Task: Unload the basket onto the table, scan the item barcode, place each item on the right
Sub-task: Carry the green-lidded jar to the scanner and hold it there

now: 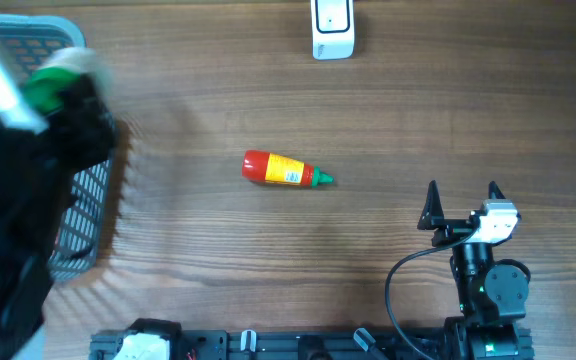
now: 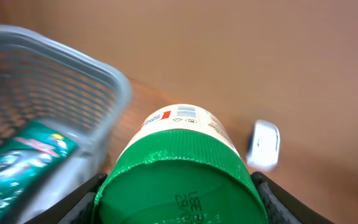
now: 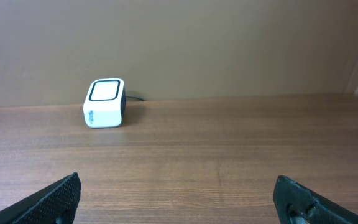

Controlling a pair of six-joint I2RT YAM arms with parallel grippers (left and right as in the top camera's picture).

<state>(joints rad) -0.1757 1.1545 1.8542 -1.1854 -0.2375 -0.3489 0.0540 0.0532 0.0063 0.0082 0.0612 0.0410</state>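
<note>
One sauce bottle mid-table; scanner far edge; basket left

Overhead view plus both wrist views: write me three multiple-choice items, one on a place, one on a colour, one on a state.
1. Where on the table is the red bottle? A near edge; B middle; C far left corner.
2. What colour is the lid of the jar in the left tool? A green; B white; C red.
3. How is the right tool? A shut on the bottle; B shut on nothing; C open, empty.
Key: B, it lies on its side mid-table; A, the left wrist view shows a green lid; C, its fingers stand wide with nothing between.
</note>
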